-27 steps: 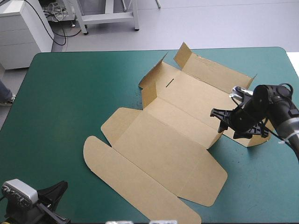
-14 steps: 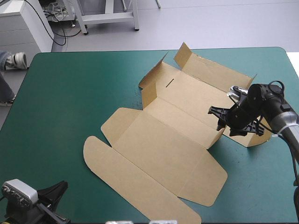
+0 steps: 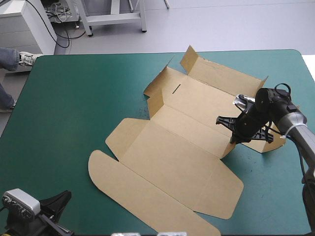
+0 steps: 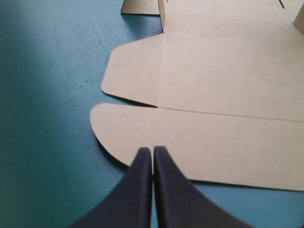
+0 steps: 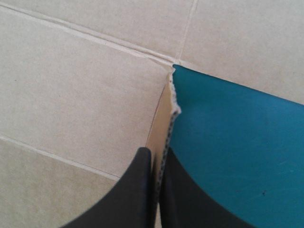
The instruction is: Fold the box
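Observation:
The brown box [image 3: 167, 152] lies mostly flat across the middle of the teal-green table, its long lid flap toward the near left and short walls raised at the far side. My right gripper [image 3: 235, 136] is at the box's right side, shut on a raised side flap. In the right wrist view that flap's cut edge [image 5: 167, 137] stands pinched between the black fingers of the right gripper [image 5: 156, 164]. My left gripper [image 4: 153, 156] is shut with nothing in it, its tip just over the rounded lid flap [image 4: 199, 142]; in the high view it is at the near left corner.
Bare teal-green cover [image 3: 64, 108] stretches left of the box and along the right edge [image 3: 285, 196]. The box's far flaps [image 3: 192, 56] stand up near the table's back edge.
The right gripper has drawn the side flap leftward, and the whole box has shifted slightly left and turned a little. The left arm has not moved.

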`<state>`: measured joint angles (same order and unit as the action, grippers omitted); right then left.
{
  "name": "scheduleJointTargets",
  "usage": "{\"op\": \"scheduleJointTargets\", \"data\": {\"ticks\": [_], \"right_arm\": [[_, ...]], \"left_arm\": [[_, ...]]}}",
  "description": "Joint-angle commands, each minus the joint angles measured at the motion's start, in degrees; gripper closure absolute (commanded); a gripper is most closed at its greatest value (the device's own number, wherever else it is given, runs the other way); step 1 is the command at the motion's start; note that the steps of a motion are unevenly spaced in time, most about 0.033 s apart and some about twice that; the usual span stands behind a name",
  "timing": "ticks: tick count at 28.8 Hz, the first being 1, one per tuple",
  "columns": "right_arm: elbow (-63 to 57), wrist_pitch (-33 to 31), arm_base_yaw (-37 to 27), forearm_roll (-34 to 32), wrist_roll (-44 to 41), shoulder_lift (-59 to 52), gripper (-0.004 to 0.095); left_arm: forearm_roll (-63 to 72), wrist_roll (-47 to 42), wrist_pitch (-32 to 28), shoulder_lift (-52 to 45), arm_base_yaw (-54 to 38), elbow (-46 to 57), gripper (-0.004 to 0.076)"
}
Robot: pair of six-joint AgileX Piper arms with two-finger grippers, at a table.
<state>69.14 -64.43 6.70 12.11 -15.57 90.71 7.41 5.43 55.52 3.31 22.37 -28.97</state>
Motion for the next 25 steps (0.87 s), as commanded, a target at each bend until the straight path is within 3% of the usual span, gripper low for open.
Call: {"op": "scheduleJointTargets", "data": {"ticks": [1,7,17,25], "right_arm": [[2.8,-1.8,0.2,-2.7,5.6,-1.8,0.0923],[8.9,-2.5,0.2,-9.6,21.5,-0.4,0.0924],[21.8,-2.5,0.6,-8.9,37.7,9.7,0.0924],[34.5,-2.5,6.4,-9.1,49.5,16.9,0.0924]], "left_arm": [[0.7,-0.1,-4.2,1.0,0.2,-1.3,0.0731],[0.7,-0.1,-4.2,1.0,0.2,-1.3,0.0731],[0.7,-0.1,-4.2,1.0,0.2,-1.3,0.0731],[0.7,-0.1,-4.2,1.0,0.2,-1.3,0.0731]]}}
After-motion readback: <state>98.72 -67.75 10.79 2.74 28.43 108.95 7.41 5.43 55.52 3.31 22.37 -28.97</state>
